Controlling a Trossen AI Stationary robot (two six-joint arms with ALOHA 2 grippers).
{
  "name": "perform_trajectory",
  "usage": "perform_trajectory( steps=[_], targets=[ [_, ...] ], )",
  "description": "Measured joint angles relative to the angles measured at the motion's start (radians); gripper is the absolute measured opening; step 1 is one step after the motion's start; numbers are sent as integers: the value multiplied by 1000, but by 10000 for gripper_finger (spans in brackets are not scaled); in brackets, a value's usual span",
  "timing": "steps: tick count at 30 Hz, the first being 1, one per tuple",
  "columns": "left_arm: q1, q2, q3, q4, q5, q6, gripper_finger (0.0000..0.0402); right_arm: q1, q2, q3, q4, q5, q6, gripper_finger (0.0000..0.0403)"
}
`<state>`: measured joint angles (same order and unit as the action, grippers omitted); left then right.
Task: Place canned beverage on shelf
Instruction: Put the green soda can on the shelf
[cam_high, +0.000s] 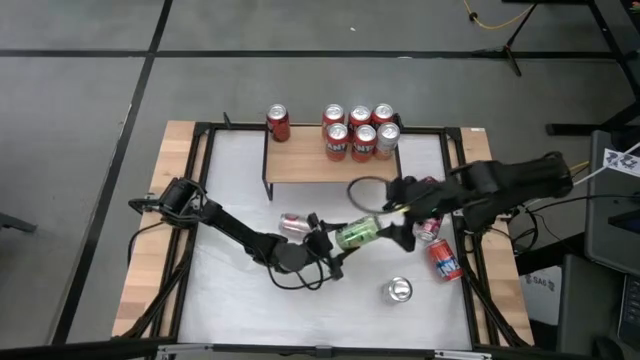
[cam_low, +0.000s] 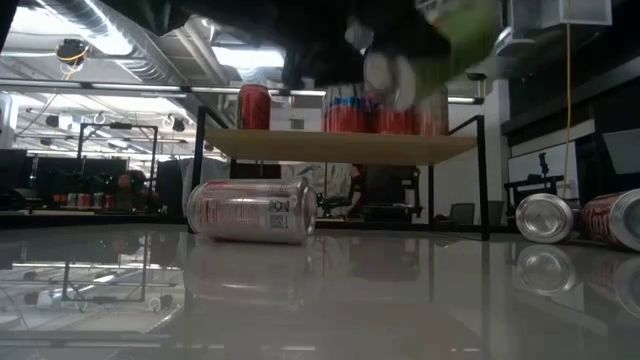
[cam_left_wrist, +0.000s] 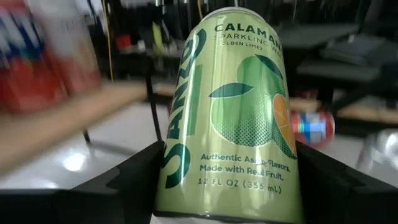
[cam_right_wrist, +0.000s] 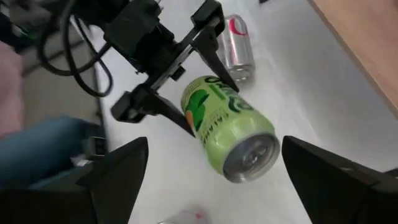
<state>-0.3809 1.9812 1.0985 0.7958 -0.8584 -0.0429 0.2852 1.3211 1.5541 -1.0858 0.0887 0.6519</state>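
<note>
Between the arms | green lime-print can (cam_left_wrist: 233, 106) | left end effector (cam_high: 335, 240) clamped on it | right end effector (cam_right_wrist: 211, 165) spread apart

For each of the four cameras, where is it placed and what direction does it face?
High: above, facing down; both arms, shelf.
Low: tabletop level, facing the shelf; arms blurred overhead.
Left wrist: the left gripper holds the green can.
Right wrist: open right gripper, facing the green can.
Shared: all show the green can.

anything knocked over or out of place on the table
Yes: a silver can and two red cans lie on their sides on the table instead of standing on the shelf. The left gripper holds the green can off the table.
</note>
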Motion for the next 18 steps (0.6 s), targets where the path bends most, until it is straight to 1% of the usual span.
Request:
perform_trajectory(
  steps=[4, 9, 13, 18],
  targets=[
    [0, 0, 0, 183, 0, 150, 282, 0, -43, 42, -7, -11, 51, 363],
    [0, -1, 0, 351, 2, 294, 283, 0, -65, 69, -6, -11, 104, 363],
    [0, -2, 0, 441, 4, 372, 283, 0, -60, 71, 12, -11, 134, 363],
    [0, -2, 0, 494, 8, 423, 283, 0, -34, 71, 72, -10, 160, 363]
  ],
)
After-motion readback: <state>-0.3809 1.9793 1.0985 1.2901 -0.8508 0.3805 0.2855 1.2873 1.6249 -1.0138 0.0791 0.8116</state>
